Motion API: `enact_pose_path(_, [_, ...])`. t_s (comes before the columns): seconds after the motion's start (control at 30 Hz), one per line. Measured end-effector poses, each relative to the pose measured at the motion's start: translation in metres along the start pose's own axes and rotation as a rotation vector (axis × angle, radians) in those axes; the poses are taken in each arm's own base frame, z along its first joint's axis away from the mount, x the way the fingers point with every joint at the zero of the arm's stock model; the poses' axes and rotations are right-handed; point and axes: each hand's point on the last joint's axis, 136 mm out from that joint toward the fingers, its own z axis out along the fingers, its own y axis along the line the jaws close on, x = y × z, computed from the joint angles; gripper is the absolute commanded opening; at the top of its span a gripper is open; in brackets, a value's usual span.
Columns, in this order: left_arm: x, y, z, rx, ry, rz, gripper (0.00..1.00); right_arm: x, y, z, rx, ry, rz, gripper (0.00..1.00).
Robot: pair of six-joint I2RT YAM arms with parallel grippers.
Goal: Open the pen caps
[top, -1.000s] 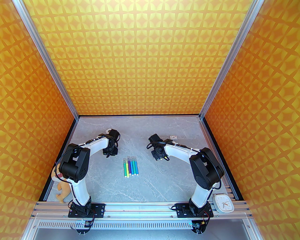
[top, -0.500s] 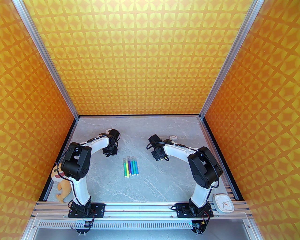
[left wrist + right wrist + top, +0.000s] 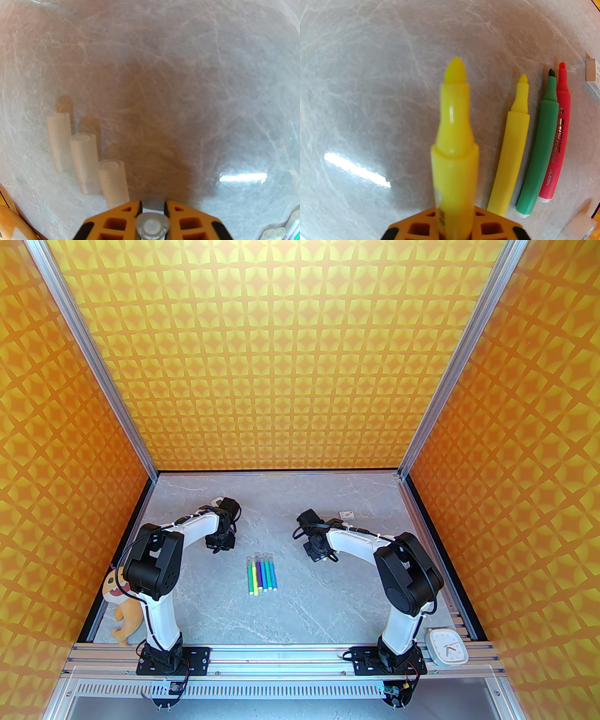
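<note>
Several capped pens (image 3: 261,573) lie side by side mid-table in the top view, between the two arms. My left gripper (image 3: 153,205) is shut on a translucent pen cap (image 3: 152,226), held low over the table. Left of it, three loose pen caps (image 3: 84,164) lie in a row. The top view shows this gripper (image 3: 220,544) to the left of the pen row. My right gripper (image 3: 454,211) is shut on an uncapped yellow pen (image 3: 453,131), tip pointing away. To its right lie uncapped yellow (image 3: 512,161), green (image 3: 541,150) and pink (image 3: 557,140) pens. This gripper (image 3: 319,555) hangs right of the row.
A plush toy (image 3: 123,601) lies by the left arm's base at the table's near left edge. A white clock (image 3: 447,646) sits at the near right corner. A small card (image 3: 347,513) lies behind the right arm. Patterned walls close in three sides.
Both arms' elbows have shifted slightly inward, uncovering more of the plush toy. The grippers have stayed almost in place, and the pen row has not moved.
</note>
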Motion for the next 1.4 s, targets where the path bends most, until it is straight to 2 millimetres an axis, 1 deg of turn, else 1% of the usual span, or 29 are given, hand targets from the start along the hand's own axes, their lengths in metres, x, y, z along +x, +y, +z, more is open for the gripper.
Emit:
enact_pose_path(0.23, [-0.001, 0.004, 0.0, -0.02, -0.005, 0.002, 0.24, 0.0, -0.002, 0.001, 0.006, 0.001, 0.003, 0.21])
enact_pose_path(0.3, [-0.001, 0.005, 0.0, -0.024, -0.006, 0.002, 0.27, 0.001, -0.002, 0.001, 0.006, 0.004, 0.002, 0.21])
enact_pose_path(0.57, [0.0, 0.006, 0.0, -0.033, 0.0, 0.003, 0.28, 0.003, -0.001, 0.005, 0.007, 0.015, -0.001, 0.23])
enact_pose_path(0.67, [0.002, 0.007, 0.0, -0.036, 0.005, 0.005, 0.31, 0.004, -0.001, 0.006, 0.008, 0.019, -0.002, 0.24])
enact_pose_path(0.73, [0.002, 0.008, -0.001, -0.038, 0.007, 0.006, 0.32, 0.004, -0.001, 0.007, 0.009, 0.021, -0.002, 0.24])
enact_pose_path(0.93, [0.003, 0.009, -0.006, -0.037, 0.004, 0.008, 0.32, 0.007, -0.001, 0.01, 0.012, 0.033, -0.005, 0.24])
enact_pose_path(1.03, [0.0, 0.01, -0.016, -0.029, -0.019, 0.002, 0.34, 0.007, -0.001, 0.011, 0.015, 0.033, -0.005, 0.25])
enact_pose_path(1.27, [-0.012, 0.01, -0.054, 0.034, -0.111, -0.022, 0.37, 0.007, -0.001, 0.011, 0.018, 0.033, -0.006, 0.25])
enact_pose_path(1.4, [-0.013, 0.008, -0.072, 0.075, -0.154, -0.031, 0.41, 0.007, -0.002, 0.011, 0.019, 0.033, -0.006, 0.27])
